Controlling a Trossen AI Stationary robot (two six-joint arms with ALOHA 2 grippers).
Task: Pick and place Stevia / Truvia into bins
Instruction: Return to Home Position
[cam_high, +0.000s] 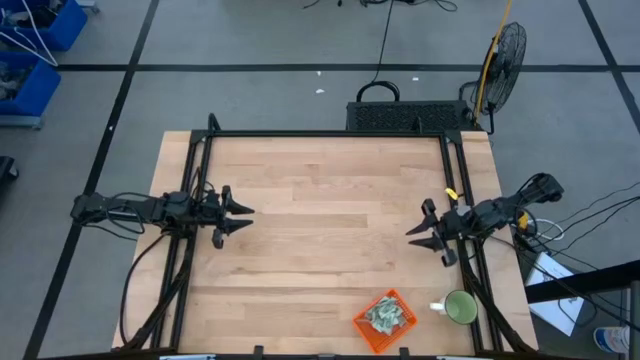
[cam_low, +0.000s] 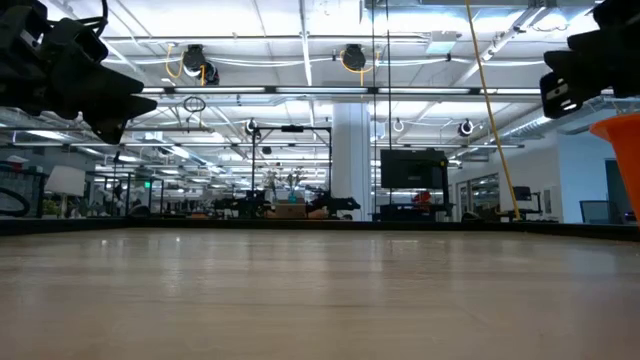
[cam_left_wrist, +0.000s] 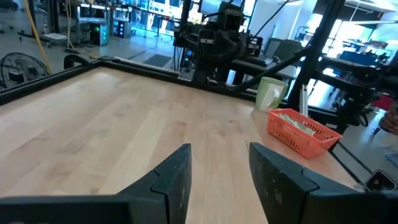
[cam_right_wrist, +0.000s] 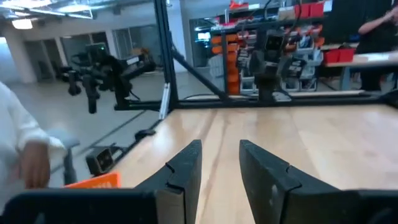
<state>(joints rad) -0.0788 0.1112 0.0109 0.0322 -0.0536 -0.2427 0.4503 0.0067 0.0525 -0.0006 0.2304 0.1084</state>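
The orange basket (cam_high: 384, 320) stands on the table near its near edge, right of the middle, and also shows in the left wrist view (cam_left_wrist: 302, 133). Pale green and white sachets (cam_high: 383, 316) lie heaped inside it (cam_left_wrist: 297, 124). My left gripper (cam_high: 243, 214) hovers open above the table's left side and points level toward the right. My right gripper (cam_high: 414, 233) hovers open above the right side and points toward the left. Neither has anything between its fingers (cam_left_wrist: 217, 171) (cam_right_wrist: 221, 168). Both are far from the basket.
A round green mug (cam_high: 461, 307) stands just right of the basket. In the right wrist view a person's hand and white sleeve (cam_right_wrist: 25, 158) show blurred beside the basket's corner (cam_right_wrist: 94, 182). Bare wood (cam_high: 330, 220) lies between the grippers. A black frame (cam_high: 325, 134) borders the table.
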